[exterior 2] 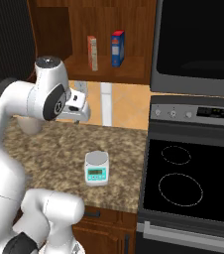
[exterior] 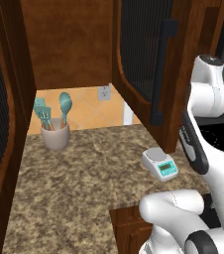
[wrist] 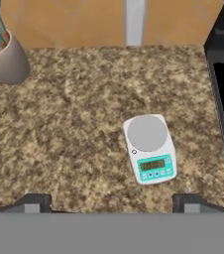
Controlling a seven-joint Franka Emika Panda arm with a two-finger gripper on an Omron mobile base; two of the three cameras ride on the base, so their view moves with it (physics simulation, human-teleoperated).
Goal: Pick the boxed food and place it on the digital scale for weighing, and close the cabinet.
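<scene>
- On the speckled counter (wrist: 74,129) I see the scale (wrist: 150,149) lying flat, long axis running front to back, its grey plate toward the wall and its teal display toward me, turned slightly to one side
- Up on the open cabinet (exterior 2: 109,69) shelf the orange-red box (exterior 2: 92,53) stands upright, long axis vertical, its narrow side toward me, just beside a blue box (exterior 2: 117,48)
- My gripper (wrist: 113,202) hangs above the counter with its jaws spread wide, holding nothing
- Far left, a beige cup (wrist: 7,62) of teal utensils stands well apart from the scale
- The cabinet door (exterior: 146,64) stands swung open, black handle (exterior: 162,69) vertical
</scene>
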